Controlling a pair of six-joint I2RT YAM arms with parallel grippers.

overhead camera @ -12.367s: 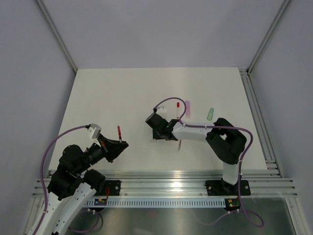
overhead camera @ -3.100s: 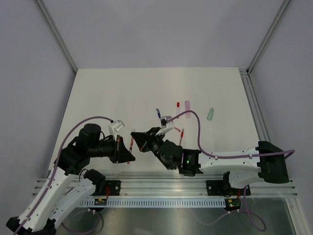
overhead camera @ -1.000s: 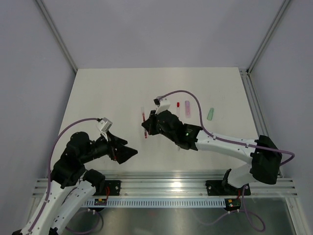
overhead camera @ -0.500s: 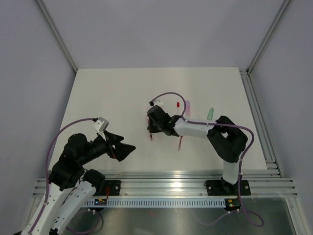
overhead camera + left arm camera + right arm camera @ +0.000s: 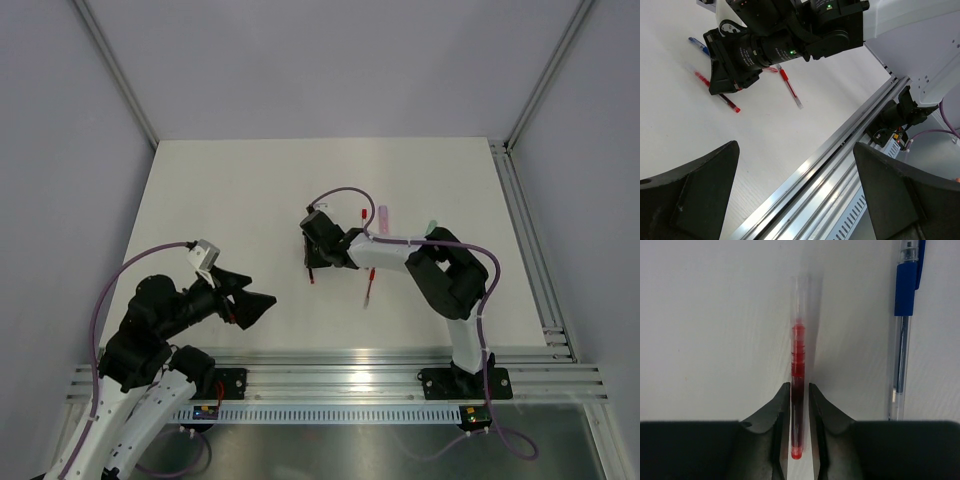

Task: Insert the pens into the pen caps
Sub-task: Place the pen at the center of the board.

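The right claw (image 5: 800, 390) has swung back from the left claw (image 5: 795, 150) and come down to the table. Its fingers have just parted, and the red pen (image 5: 798, 370) it carried now lies loose on the table between them. A blue pen (image 5: 903, 330) now lies just to its right. The left claw has let go, pulled back and spread wide.

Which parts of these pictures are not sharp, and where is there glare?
Right wrist view: the clear-barrelled red stick pen looks smeared at its far end, while the blue-and-clear pen beside it is sharp. Left wrist view: the black fingers of the left end effector are soft-edged silhouettes. Top view: glare on the metal rail.
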